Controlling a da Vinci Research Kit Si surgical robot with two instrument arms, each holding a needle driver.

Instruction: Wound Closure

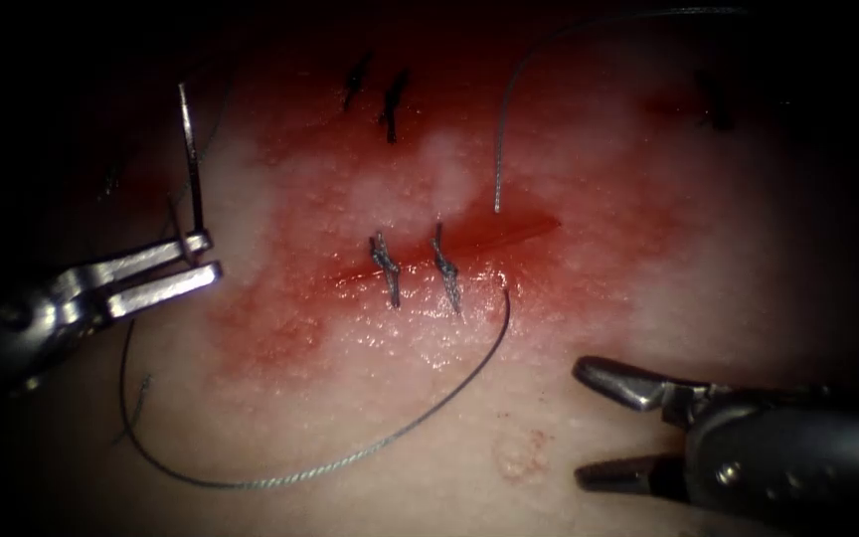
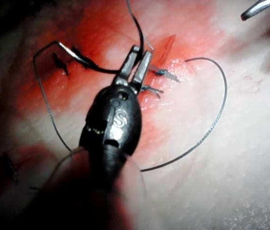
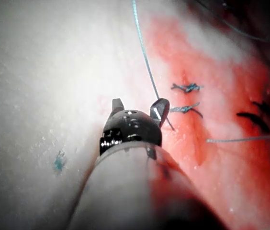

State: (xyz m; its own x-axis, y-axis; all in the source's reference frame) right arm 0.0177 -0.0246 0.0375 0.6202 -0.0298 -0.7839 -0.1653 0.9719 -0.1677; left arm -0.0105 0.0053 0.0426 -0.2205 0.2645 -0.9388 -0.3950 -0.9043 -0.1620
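Needle (image 1: 191,164) pinched around its middle in my left tool (image 1: 194,263), clear of tissue (image 1: 708,298), left of cut (image 1: 469,247); right tool (image 1: 589,423) gaping, empty.

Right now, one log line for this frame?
left tool: jaws shut on needle, clear of tissue | right tool: jaws open, holding nothing | thread: through cut, two stitches placed

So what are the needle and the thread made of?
The needle, gripped by the left tool clear of the tissue, looks like polished steel: it glints. The thread looks like dark twisted fibre, faintly ribbed. The open right tool holds nothing.
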